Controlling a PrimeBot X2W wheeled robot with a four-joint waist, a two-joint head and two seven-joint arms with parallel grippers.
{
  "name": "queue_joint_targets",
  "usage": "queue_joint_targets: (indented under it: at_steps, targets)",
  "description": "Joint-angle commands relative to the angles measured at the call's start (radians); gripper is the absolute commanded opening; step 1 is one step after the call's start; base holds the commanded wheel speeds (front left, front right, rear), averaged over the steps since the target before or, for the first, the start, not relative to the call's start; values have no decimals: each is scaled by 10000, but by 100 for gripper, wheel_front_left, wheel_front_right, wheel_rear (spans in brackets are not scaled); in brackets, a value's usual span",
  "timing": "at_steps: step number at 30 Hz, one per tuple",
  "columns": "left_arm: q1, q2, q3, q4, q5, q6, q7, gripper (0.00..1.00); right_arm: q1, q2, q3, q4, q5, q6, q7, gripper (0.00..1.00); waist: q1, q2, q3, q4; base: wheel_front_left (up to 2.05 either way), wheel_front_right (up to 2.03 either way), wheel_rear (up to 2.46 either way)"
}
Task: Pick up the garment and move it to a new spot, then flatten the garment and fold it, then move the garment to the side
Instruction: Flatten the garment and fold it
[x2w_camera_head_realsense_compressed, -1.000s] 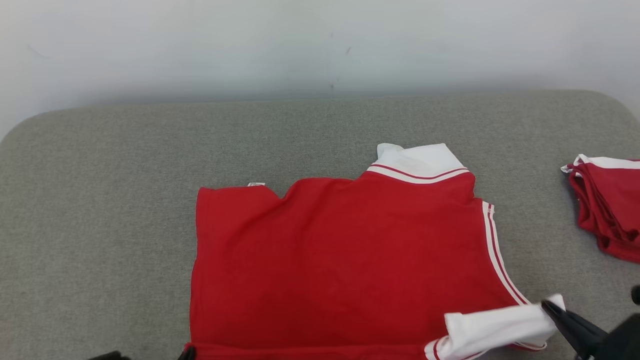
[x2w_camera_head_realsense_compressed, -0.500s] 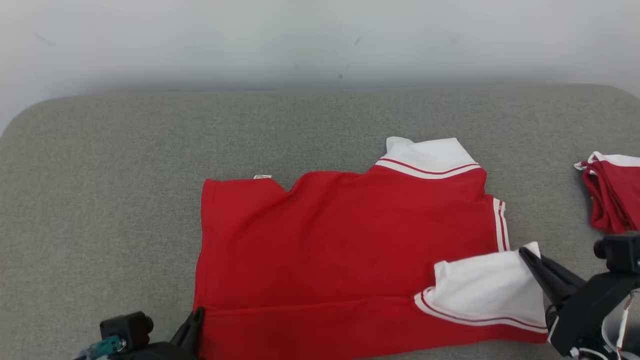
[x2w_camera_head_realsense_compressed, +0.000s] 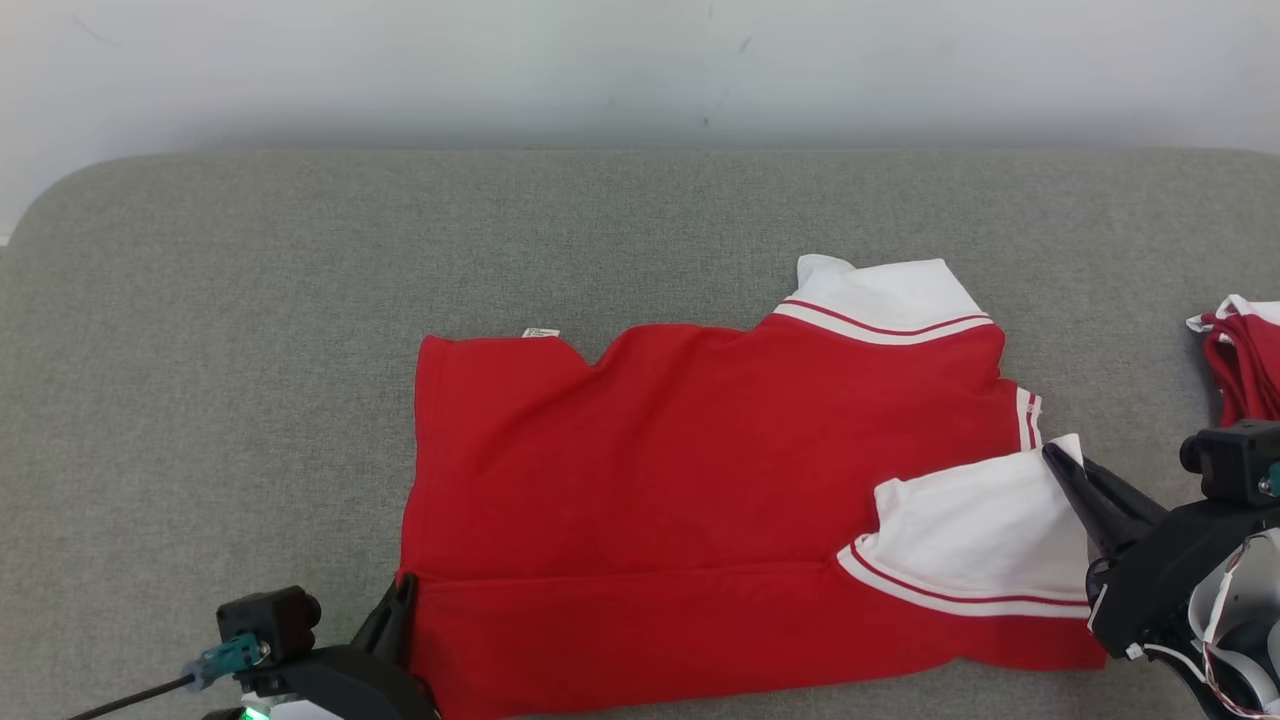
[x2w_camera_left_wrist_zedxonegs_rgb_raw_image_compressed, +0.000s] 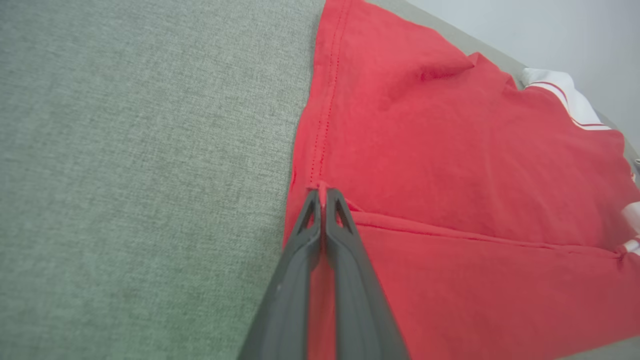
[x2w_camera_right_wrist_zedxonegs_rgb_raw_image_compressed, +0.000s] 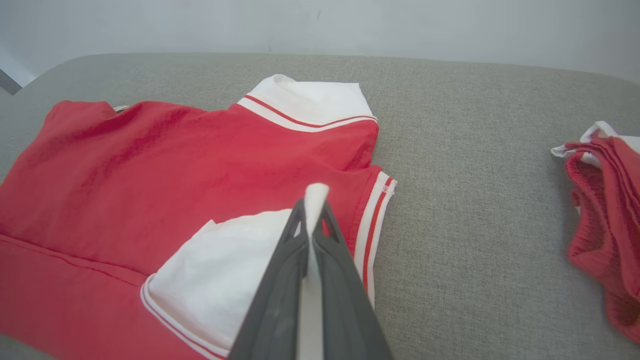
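Garment: a red cloth garment (x2w_camera_head_realsense_compressed: 700, 470) with a white, red-striped collar (x2w_camera_head_realsense_compressed: 885, 295) lies spread flat near the middle of the grey fabric-covered surface (x2w_camera_head_realsense_compressed: 250, 350), with the collar on the right side.
Near edge: a strip of red cloth is turned up over the body. Its edge runs from the near-left corner across to the white sleeve (x2w_camera_head_realsense_compressed: 985, 530).
Left claw (x2w_camera_head_realsense_compressed: 403, 592): pressed together on the left end of that folded edge, with red cloth pinched between its tips.
Right claw (x2w_camera_head_realsense_compressed: 1058, 462): pinching the outer tip of the white sleeve, which lies folded inward over the red body.
Other cloth: a heap of red fabric with white trim (x2w_camera_head_realsense_compressed: 1245, 365) sits at the surface's right edge, well apart from the garment.
Backdrop: a pale wall (x2w_camera_head_realsense_compressed: 400, 70) stands behind the surface.
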Motion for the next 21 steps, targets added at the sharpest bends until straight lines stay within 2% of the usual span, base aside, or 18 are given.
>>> queue_joint_targets:
  at_steps: [1, 13, 14, 15, 16, 17, 21]
  targets:
    - [-134, -3, -11, 65, 97, -55, -50, 0, -123, -51, 41, 33, -88, -20, -144, 0, -1, -1, 9, 10, 0, 0, 0]
    - [-513, -113, -177, 543, 244, -91, -224, 0, -1114, -134, 858, 776, -227, -20, -866, 0, -1, -1, 139, -20, 0, 0, 0]
    - [-553, -122, -211, 585, 283, -109, -218, 11, -1201, -117, 928, 875, -269, -20, -939, 0, -1, -1, 145, -14, 0, 0, 0]
    - [-607, -135, -227, 618, 334, -113, -279, 47, -1297, -62, 935, 993, -269, -20, -1032, 0, -1, -1, 152, -7, 0, 0, 0]
    - [-667, -126, -244, 656, 412, -74, -354, 96, -1403, 3, 935, 1098, -303, -20, -1142, 36, -1, -1, 154, 2, 0, 0, 0]
    - [-705, -133, -247, 711, 462, -19, -421, 100, -1480, 109, 852, 1243, -332, -20, -1249, 100, -1, -1, 150, 12, 0, 0, 0]
    - [-755, 0, -335, 839, 785, 132, -681, 100, -1558, 521, 510, 1543, -190, -20, -1308, 100, -1, -1, 32, 47, 0, 0, 0]
